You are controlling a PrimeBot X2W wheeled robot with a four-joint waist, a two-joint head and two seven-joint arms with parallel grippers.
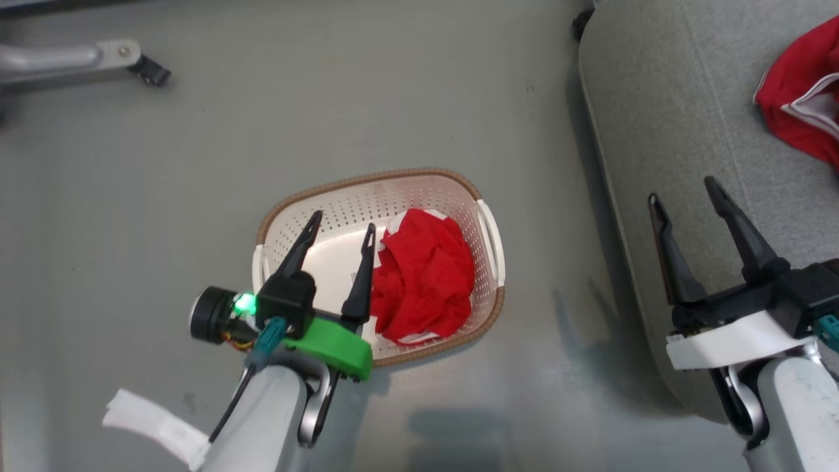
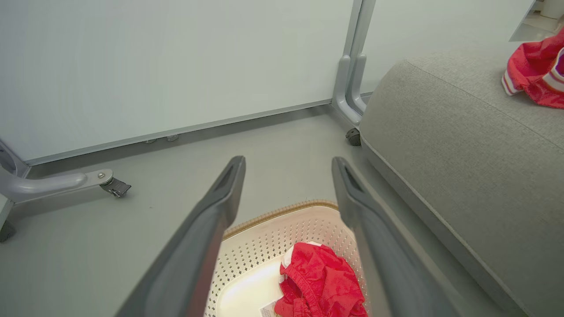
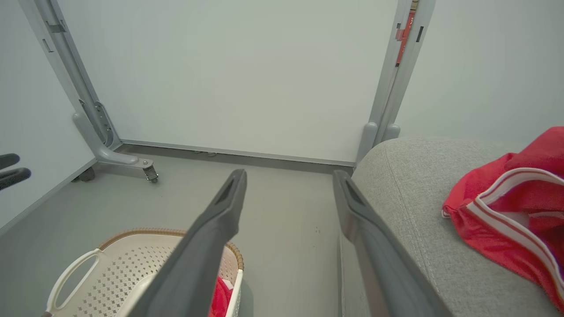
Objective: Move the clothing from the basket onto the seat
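Observation:
The cream basket with a brown rim stands on the grey floor. One crumpled red garment lies in its right half, also seen in the left wrist view. My left gripper hovers open over the basket's left half, beside the garment, nothing between its fingers. A second red garment with white stripe trim rests on the grey seat at the right. My right gripper stands open and empty above the seat's left edge. The right wrist view shows that garment on the seat.
White partition panels on grey wheeled legs stand behind the basket. A caster sits at the seat's far corner. A strip of white tape hangs from my left forearm. Bare floor lies left of the basket and between basket and seat.

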